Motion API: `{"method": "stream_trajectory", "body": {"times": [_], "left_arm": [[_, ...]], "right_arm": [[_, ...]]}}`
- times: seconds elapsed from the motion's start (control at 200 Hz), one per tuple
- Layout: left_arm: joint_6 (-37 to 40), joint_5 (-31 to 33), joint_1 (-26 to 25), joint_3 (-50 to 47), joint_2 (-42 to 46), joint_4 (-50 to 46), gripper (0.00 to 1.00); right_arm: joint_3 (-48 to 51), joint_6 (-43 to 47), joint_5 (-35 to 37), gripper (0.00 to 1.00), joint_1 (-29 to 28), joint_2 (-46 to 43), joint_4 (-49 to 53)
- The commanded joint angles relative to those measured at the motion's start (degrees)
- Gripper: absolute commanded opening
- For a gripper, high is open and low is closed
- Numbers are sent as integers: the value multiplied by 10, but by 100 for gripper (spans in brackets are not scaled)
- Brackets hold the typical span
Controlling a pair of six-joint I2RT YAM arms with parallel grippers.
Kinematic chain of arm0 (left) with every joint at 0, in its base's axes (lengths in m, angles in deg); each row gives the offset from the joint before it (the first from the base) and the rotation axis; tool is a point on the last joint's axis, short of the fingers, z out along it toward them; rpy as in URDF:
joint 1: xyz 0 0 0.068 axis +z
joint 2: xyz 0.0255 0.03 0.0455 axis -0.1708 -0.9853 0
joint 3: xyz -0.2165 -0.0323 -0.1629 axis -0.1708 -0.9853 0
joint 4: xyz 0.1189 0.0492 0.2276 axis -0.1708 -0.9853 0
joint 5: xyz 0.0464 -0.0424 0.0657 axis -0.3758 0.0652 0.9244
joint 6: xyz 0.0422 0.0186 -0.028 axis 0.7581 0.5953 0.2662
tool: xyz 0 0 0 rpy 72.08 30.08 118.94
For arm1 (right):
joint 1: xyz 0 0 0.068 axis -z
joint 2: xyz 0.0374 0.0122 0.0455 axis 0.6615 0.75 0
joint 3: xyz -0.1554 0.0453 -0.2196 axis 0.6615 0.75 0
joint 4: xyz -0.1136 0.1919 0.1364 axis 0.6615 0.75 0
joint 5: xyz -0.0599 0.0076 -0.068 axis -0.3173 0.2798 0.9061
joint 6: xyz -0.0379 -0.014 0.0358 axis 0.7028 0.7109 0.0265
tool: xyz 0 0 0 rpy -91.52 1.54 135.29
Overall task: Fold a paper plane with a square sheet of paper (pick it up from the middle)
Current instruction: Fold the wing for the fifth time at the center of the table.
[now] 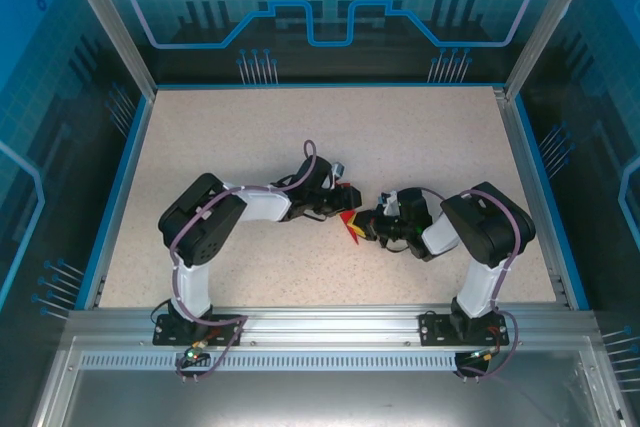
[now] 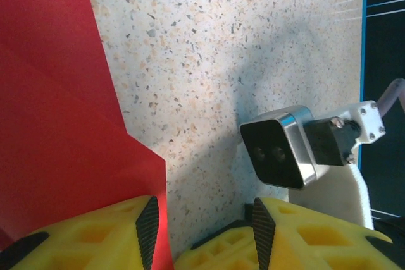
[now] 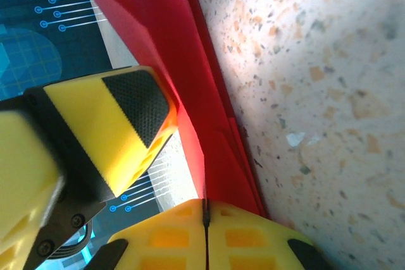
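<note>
Right hand [image 3: 205,212]: yellow fingers clenched together and pinching an edge of the creased red sheet of paper [image 3: 180,74]. Left hand [image 2: 204,222]: jaws stand apart, released. The paper lies along the inner side of one finger, and speckled counter [image 2: 209,61] shows in the gap. In the top view the paper sits mid-counter, between the two hands.

Red paper [image 1: 349,225]: mere sliver from above, rest hidden mostly by left gripper; left wrist view crops it.
</note>
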Motion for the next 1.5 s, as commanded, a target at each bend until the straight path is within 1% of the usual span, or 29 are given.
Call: {"method": "stream_trajectory", "body": {"times": [0.0,0.1,0.24,0.41,0.51,0.695,0.835,1.005,1.25,1.386,1.496], "left_arm": [[21,13,0,15,-23,-36,46],[20,14,-1,17,-34,-44,45],[21,14,0,18,-39,-44,45],[23,12,-1,25,-39,-49,45],[24,9,0,25,-42,-50,44],[19,4,0,24,-46,-45,44],[18,1,0,25,-47,-43,44],[20,-2,-1,28,-47,-47,44],[20,-3,0,26,-47,-49,43],[24,-2,0,26,-47,-55,43],[24,-2,0,26,-48,-55,43]], "right_arm": [[1,29,12,7,8,-5,74],[-6,60,27,9,2,-28,136],[-11,90,42,12,-2,-55,189],[-28,142,49,19,-10,-83,256],[-51,188,68,23,-21,-100,332],[-76,231,101,24,-32,-114,419],[-80,240,111,22,-37,-113,441],[-82,245,128,15,-44,-113,468],[-71,238,142,8,-44,-111,470],[-68,238,130,8,-44,-111,461],[-74,247,124,12,-44,-119,474]]}}
